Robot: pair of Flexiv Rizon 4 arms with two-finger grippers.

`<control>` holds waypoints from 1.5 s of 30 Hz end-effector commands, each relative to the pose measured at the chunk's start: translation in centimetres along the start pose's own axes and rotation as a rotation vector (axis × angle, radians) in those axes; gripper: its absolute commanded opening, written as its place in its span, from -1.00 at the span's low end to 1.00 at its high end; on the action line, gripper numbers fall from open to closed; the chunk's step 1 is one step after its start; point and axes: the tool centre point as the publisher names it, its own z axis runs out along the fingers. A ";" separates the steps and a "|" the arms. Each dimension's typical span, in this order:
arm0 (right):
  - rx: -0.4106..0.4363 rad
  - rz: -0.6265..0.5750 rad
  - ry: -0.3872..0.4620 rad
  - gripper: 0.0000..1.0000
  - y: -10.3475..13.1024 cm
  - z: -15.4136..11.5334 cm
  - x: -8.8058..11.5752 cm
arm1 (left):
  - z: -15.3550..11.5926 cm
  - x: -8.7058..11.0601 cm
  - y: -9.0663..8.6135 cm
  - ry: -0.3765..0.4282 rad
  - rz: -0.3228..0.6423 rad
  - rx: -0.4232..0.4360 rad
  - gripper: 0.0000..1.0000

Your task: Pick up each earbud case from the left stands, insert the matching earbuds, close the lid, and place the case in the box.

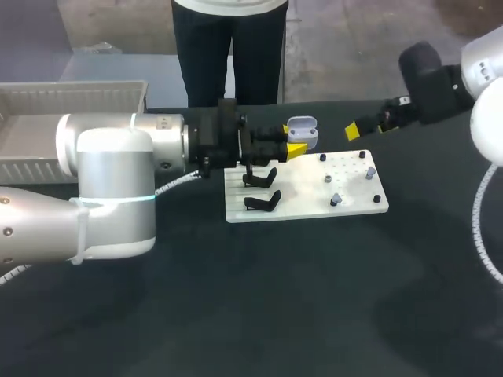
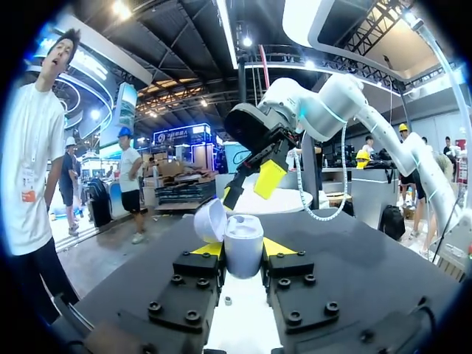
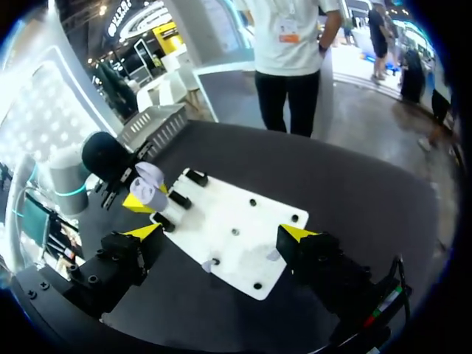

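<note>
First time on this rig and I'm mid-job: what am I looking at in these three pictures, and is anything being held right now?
Two robot arms share a dark table. The head view looks down from above; each round picture comes from one arm's wrist camera. The left gripper is shut on a white earbud case, lid open. The right gripper is open and empty, near the white board, which carries three black stands and small earbuds. The box sits at the table's left.

Open earbud case [image 1: 303, 134] in jaws of left arm [image 1: 118, 196], beside board [image 1: 314, 206]
</note>
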 end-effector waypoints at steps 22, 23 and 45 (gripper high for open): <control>0.247 -0.042 0.152 1.00 -2.1 0.8 2.9 | -1.9 -0.7 -0.8 -0.046 0.018 0.074 -1.00; 0.260 -0.042 0.158 1.00 -2.2 0.9 3.1 | -2.1 -0.7 -0.9 -0.045 0.017 0.074 -1.00; 0.457 -0.026 0.324 1.00 -4.5 2.3 5.8 | -4.2 -0.1 0.3 -0.013 -0.019 0.031 -1.00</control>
